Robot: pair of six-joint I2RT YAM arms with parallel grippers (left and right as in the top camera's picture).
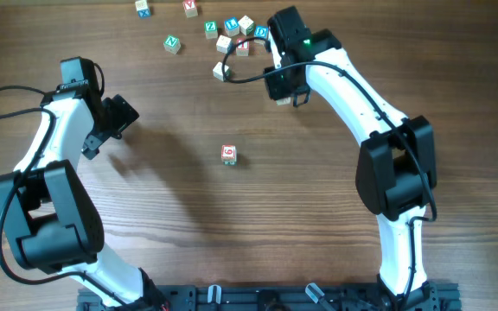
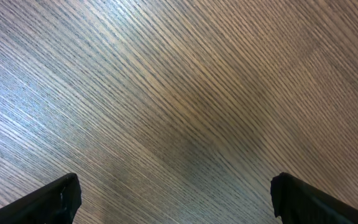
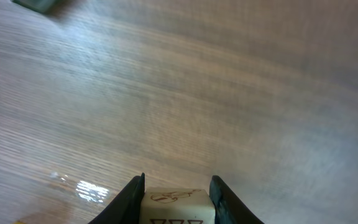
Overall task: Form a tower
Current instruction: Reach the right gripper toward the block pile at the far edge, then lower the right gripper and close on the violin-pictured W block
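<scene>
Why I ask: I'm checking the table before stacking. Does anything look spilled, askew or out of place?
Nothing damaged. Loose letter cubes lie scattered at the far edge; one red-lettered cube sits alone mid-table.

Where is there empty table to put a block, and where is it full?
Bare table surrounds the pale wooden cube with a red top in the middle, between the white left arm and white right arm. The far edge is crowded: loose pale letter cubes cluster beside the right gripper, shut on another pale wooden cube.
</scene>
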